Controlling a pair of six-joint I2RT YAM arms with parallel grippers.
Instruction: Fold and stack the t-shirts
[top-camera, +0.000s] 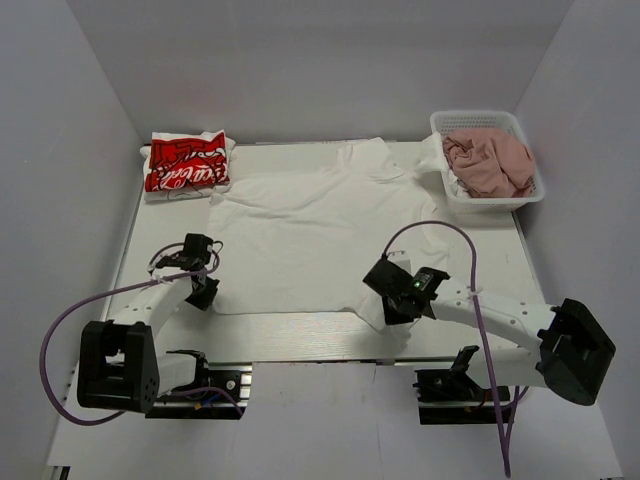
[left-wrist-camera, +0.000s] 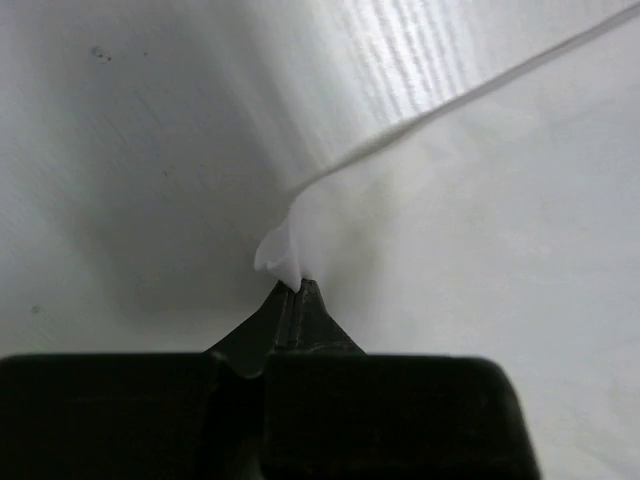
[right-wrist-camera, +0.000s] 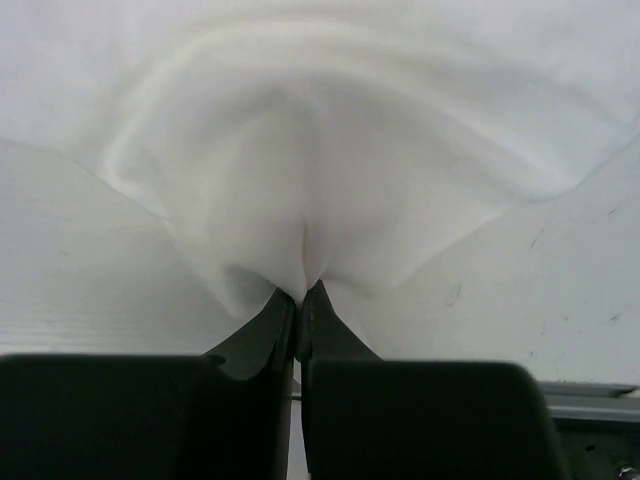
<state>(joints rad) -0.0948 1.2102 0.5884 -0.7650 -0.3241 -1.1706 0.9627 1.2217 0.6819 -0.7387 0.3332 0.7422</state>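
White t-shirt (top-camera: 320, 225) lies spread flat; left gripper (top-camera: 207, 295) pinches its near-left hem corner, right gripper (top-camera: 388, 305) is clamped on its near-right hem corner.

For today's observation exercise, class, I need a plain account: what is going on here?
Two robot arms are working on a white shirt spread out on the table. The left gripper is shut on its near left corner, the right gripper on its near right hem. A red-printed shirt lies folded at the far left; a pink shirt sits crumpled in the basket at the far right.
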